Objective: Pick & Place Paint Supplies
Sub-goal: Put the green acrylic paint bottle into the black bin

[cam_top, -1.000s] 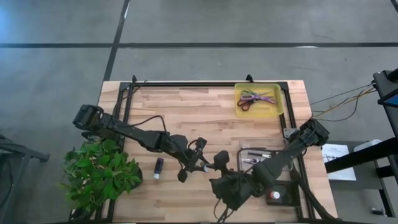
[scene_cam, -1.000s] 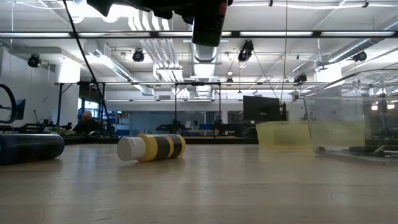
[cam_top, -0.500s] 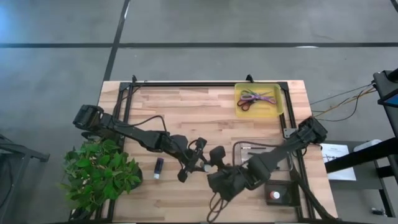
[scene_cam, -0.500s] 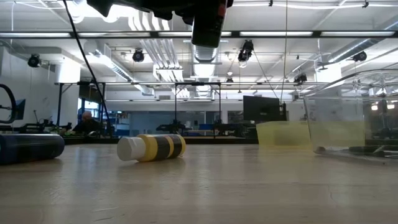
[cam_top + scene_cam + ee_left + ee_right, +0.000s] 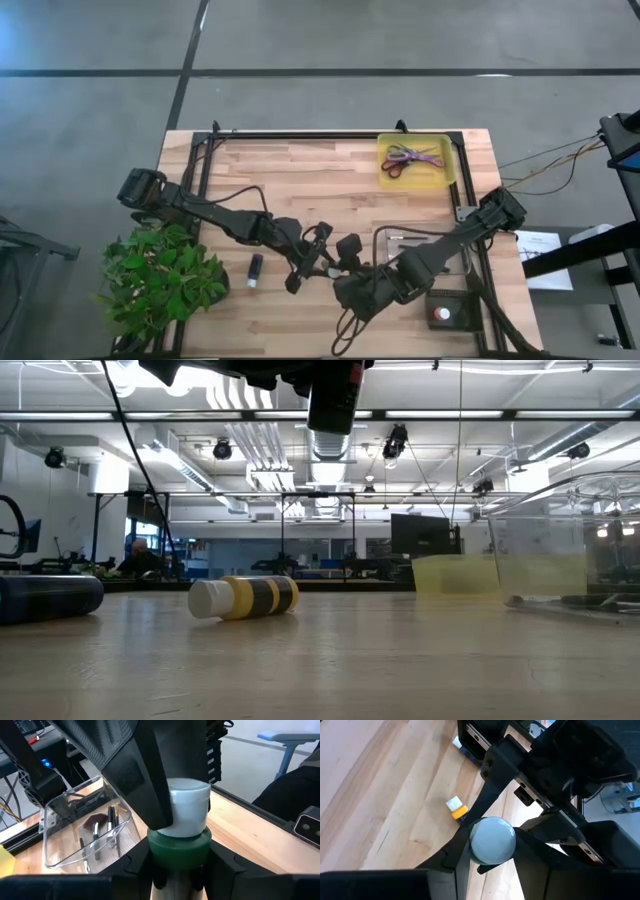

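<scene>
A green paint bottle (image 5: 179,847) with a white cap (image 5: 187,805) hangs in the air over the middle of the table. My left gripper (image 5: 318,258) is shut on its green body. From the other side, my right gripper (image 5: 348,250) is shut on the cap, whose round top (image 5: 492,840) faces the right wrist view. A yellow bottle (image 5: 456,807) with a white cap lies on its side on the table below them. A purple bottle (image 5: 255,268) lies on its side nearer the plant. My left gripper pinches the bottle's green body (image 5: 165,851) just below the cap, one finger (image 5: 137,865) on each side. It comes in slanting a little downward from the table's left, and the bottle is lifted clear of the table. My right gripper pinches the white cap (image 5: 485,857) by its sides between its two fingers (image 5: 460,855), slanting down from the table's right. The cap points toward this gripper.
A clear box (image 5: 420,250) holding dark brushes stands right of the grippers. A yellow tray (image 5: 445,165) with scissors (image 5: 410,157) sits at the far right. A leafy potted plant (image 5: 160,280) fills the near left corner, and a red-button box (image 5: 442,313) sits near right.
My right gripper has moved a little toward the table's left, up to the left gripper and the bottle it holds. The left gripper and the bottle have stayed where they were.
</scene>
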